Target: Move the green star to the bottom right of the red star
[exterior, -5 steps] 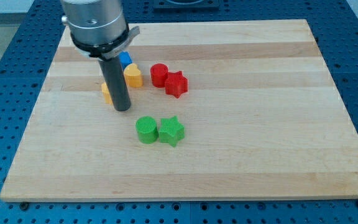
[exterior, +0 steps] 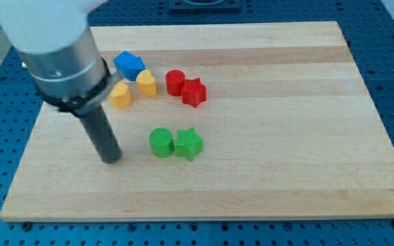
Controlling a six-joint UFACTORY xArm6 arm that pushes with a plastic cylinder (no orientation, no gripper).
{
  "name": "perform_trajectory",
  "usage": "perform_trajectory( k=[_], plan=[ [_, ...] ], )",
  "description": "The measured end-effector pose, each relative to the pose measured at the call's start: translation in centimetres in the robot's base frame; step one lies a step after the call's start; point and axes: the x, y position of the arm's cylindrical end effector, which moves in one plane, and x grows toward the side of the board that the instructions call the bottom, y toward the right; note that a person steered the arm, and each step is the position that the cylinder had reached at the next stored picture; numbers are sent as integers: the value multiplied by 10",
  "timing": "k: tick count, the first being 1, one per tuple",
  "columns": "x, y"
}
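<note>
The green star (exterior: pixel 189 143) lies near the board's middle, touching a green cylinder (exterior: pixel 161 143) on its left. The red star (exterior: pixel 194 92) lies above them, touching a red cylinder (exterior: pixel 175 82) on its upper left. My tip (exterior: pixel 110 160) rests on the board to the left of the green cylinder, a block's width or more away from it and slightly lower. It touches no block.
Two blue blocks (exterior: pixel 128 65) and two yellow blocks (exterior: pixel 146 83) (exterior: pixel 120 96) sit at the upper left, beside the arm's body. The wooden board (exterior: pixel 286 137) lies on a blue perforated table.
My tip has moved down and to the left, from beside the yellow blocks to a spot left of the green cylinder. The blue and left yellow blocks are now uncovered. No block moved.
</note>
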Motion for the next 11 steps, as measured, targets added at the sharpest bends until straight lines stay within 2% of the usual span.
perform_trajectory(
  k=[1, 3, 4, 6, 8, 11],
  plan=[
    [-1, 76],
    [-36, 194],
    [-31, 209],
    [-15, 184],
    [-37, 175],
    [-37, 131]
  ],
)
